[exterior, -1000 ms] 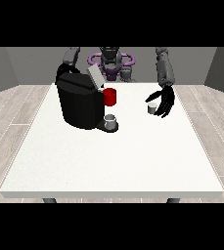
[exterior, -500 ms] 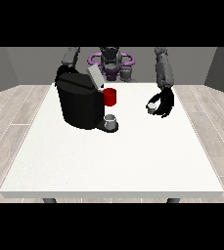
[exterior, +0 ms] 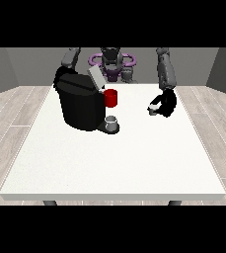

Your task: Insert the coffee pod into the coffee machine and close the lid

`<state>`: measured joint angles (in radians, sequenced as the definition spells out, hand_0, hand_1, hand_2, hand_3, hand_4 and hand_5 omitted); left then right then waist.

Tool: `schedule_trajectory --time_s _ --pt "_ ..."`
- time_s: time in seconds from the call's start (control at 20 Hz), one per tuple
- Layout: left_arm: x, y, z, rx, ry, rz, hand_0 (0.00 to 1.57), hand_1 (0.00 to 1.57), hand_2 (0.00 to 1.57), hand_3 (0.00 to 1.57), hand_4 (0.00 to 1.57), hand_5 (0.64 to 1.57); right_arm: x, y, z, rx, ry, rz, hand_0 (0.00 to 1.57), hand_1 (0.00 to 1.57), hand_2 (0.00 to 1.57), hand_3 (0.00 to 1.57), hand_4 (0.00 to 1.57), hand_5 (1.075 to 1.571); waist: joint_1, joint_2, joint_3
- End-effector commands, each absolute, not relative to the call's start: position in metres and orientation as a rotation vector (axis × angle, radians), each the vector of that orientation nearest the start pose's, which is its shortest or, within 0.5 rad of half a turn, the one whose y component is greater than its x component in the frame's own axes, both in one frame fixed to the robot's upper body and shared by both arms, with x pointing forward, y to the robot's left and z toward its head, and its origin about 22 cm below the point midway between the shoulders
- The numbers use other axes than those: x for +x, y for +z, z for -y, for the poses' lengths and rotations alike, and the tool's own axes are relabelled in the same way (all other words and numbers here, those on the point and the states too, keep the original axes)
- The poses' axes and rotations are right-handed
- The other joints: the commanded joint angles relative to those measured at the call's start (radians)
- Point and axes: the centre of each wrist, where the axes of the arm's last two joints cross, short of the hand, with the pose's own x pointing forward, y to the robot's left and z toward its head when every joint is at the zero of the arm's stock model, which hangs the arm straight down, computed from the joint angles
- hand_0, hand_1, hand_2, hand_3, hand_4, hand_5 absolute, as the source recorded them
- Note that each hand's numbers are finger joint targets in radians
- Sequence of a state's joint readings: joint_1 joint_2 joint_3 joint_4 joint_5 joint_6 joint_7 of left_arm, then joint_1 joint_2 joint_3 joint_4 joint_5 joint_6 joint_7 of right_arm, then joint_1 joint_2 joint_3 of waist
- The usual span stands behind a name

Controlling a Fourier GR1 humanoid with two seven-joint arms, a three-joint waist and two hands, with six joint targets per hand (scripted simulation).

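Note:
The black coffee machine [exterior: 81, 105] stands at the table's left centre with its grey lid [exterior: 95, 78] tilted up and open. A small grey cup [exterior: 111, 121] sits on its drip tray. The hand at the view's right [exterior: 166, 103] is low over the table, well to the right of the machine, with its fingers curled round the small pale coffee pod [exterior: 154, 107]. The hand at the view's left [exterior: 60, 78] is at the machine's back top corner, mostly hidden against the black body.
The machine's red pod holder sits above the drip tray. The white table [exterior: 114, 163] stretches wide towards the camera, and its right edge lies a short way beyond the hand holding the pod.
The hand at the view's right has drawn its fingers in round the pod. The machine, lid and other arm have not moved.

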<state>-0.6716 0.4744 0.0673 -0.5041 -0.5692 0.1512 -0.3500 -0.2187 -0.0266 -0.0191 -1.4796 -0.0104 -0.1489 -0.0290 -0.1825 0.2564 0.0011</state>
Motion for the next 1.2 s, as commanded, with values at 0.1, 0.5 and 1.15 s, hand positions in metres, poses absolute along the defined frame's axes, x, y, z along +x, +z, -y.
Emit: schedule_trajectory --time_s 0.1,0.5,1.15 --pt "0.395 0.05 -0.359 0.726 -0.843 1.515 1.48 1.48 1.47 1.41 0.63 1.571 0.294 0.019 0.215 -0.082 -0.064 1.679 0.0 0.0 0.0 0.0 0.46 1.571 0.011 -0.013 -0.0014" --pt "0.423 0.096 -0.321 0.644 -0.904 1.575 1.26 1.26 1.32 1.3 0.53 1.571 0.302 0.005 0.228 -0.063 -0.044 1.624 0.0 0.0 0.0 0.0 0.41 1.571 0.026 -0.088 -0.0008" --pt "0.445 0.149 -0.277 0.652 -0.943 1.618 1.26 1.26 1.33 1.28 0.54 1.571 0.305 0.004 0.208 -0.05 -0.055 1.615 0.0 0.0 0.0 0.0 0.52 1.571 -0.003 -0.141 -0.0009"
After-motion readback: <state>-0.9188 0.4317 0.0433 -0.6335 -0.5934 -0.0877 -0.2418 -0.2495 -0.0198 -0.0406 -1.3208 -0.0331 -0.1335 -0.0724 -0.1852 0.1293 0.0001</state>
